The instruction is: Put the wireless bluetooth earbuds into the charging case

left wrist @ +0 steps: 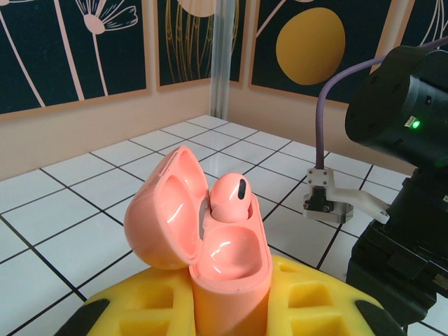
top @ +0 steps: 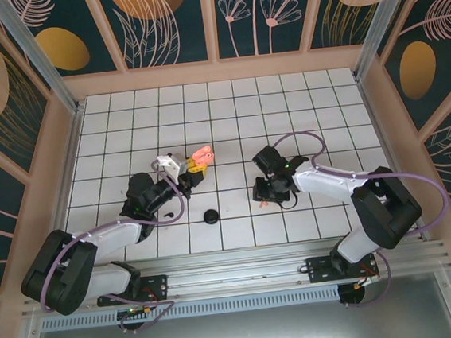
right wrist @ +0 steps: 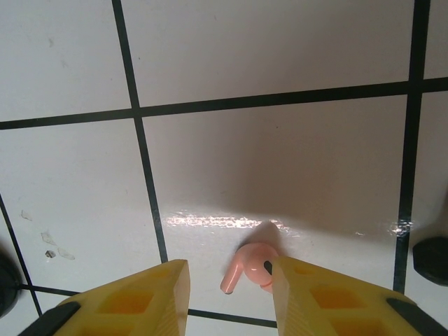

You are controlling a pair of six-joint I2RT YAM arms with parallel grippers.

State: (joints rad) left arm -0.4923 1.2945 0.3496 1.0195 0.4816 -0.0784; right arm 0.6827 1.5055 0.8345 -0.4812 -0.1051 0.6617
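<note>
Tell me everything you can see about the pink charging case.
The charging case is glossy salmon-pink, plastic-looking, with rounded corners. Its hinged lid is flipped open to the left, showing a hollow inside. It stands upright, clamped at its base between the left gripper's yellow fingers. One pink earbud sits in the far slot; the nearer slot looks empty.

Bottom of pink case (left wrist: 225, 283) off-frame
</note>
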